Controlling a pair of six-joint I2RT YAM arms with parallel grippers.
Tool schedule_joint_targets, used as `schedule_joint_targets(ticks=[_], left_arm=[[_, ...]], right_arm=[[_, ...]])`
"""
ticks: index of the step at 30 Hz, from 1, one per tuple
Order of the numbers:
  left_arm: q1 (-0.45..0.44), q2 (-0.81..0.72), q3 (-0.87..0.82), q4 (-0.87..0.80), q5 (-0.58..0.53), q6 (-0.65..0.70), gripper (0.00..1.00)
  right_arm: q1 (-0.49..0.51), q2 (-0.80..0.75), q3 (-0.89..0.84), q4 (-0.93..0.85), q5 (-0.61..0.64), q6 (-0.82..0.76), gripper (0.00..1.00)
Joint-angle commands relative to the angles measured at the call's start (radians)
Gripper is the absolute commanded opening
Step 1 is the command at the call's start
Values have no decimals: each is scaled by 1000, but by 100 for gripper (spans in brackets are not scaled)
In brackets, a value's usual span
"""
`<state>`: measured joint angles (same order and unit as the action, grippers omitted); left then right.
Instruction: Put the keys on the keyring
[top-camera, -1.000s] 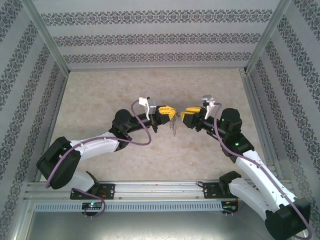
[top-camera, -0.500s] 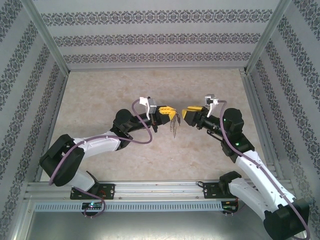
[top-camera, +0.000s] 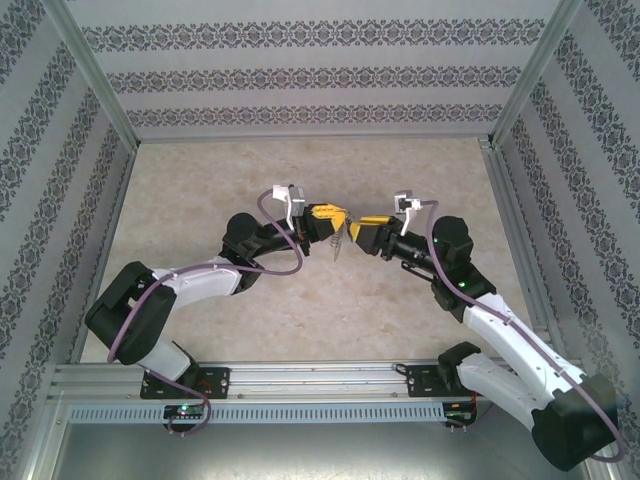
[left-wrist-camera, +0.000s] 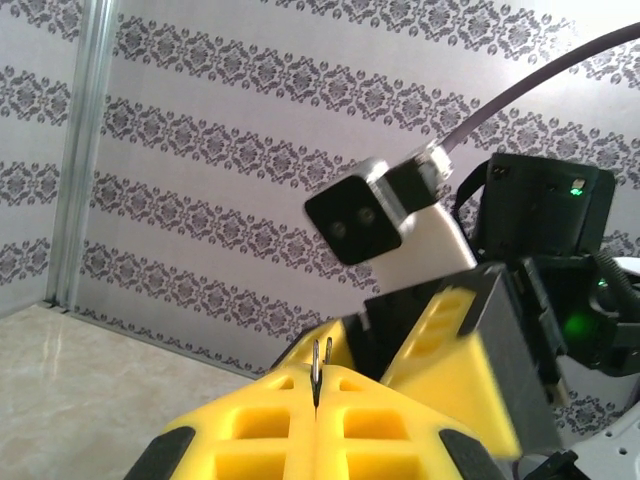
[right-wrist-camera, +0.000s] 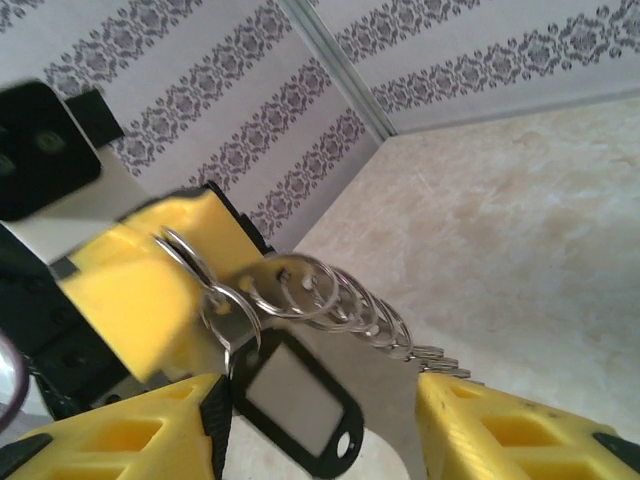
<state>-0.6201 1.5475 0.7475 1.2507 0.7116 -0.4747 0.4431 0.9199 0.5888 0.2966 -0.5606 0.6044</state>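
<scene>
My left gripper (top-camera: 338, 216) is shut on the keyring (left-wrist-camera: 317, 358), whose thin metal edge sticks up from between the yellow fingers (left-wrist-camera: 250, 420). From the keyring (right-wrist-camera: 190, 255) hangs a chain of small silver rings (right-wrist-camera: 345, 300). With them hangs a dark key tag, a black frame round a pale window, and behind it a flat grey metal piece. My right gripper (right-wrist-camera: 320, 385) is open, tip to tip with the left one, and the dark tag and rings dangle in its gap. In the top view the bundle (top-camera: 337, 245) hangs between both grippers above the table.
The marbled beige table (top-camera: 300, 170) is walled on three sides by patterned panels (top-camera: 320, 75) with metal corner posts. An aluminium rail (top-camera: 300, 385) runs along the near edge at the arm bases. The right wrist camera (left-wrist-camera: 365, 215) faces the left gripper closely.
The right gripper has moved left until its tips nearly meet the left gripper. The left gripper has shifted slightly left and back, and the hanging rings have swung with it.
</scene>
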Motion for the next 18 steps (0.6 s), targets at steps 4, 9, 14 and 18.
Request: schedule_joint_targets(ticks=[4, 9, 14, 18], left_arm=[[17, 20, 32, 142, 32, -78, 0], [22, 21, 27, 153, 29, -85, 0], [26, 23, 29, 158, 26, -87, 0], [29, 26, 33, 166, 26, -92, 0]], right_arm=[[26, 33, 22, 53, 16, -31, 39], [34, 29, 13, 54, 4, -34, 23], [47, 27, 2, 55, -2, -41, 8], [55, 32, 3, 51, -7, -45, 0]])
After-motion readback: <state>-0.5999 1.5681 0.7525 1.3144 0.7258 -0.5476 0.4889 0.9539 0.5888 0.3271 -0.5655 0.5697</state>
